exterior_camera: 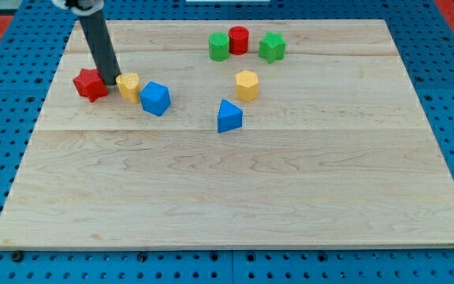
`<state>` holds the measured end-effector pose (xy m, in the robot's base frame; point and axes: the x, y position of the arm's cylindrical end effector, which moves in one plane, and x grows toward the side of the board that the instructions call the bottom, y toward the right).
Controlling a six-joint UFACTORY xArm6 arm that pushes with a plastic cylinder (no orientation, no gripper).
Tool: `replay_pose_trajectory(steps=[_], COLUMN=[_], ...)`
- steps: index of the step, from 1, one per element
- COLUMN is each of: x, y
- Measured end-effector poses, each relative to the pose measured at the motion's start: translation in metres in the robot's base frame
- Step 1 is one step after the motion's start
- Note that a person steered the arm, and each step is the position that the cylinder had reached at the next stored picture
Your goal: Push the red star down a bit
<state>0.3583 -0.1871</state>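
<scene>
The red star (pixel 90 84) lies at the view's upper left on the wooden board (pixel 235 181). My tip (pixel 112 81) rests just to the right of the star, between it and a yellow block (pixel 128 86), close to both. The dark rod rises from the tip toward the view's top left. A blue cube-like block (pixel 155 99) sits right of the yellow one.
A blue triangular block (pixel 228 117) and a yellow hexagonal block (pixel 247 84) sit near the middle top. A green block (pixel 219 46), a red cylinder (pixel 238 39) and a green star-like block (pixel 272 47) cluster at the top. Blue pegboard surrounds the board.
</scene>
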Motion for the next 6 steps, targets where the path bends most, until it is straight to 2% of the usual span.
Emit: replay_pose_trajectory(steps=[2, 3, 4, 5, 6], x=[0.044, 0.048, 0.004, -0.038, -0.01], y=[0.079, 0.035, 0.04, -0.001, -0.009])
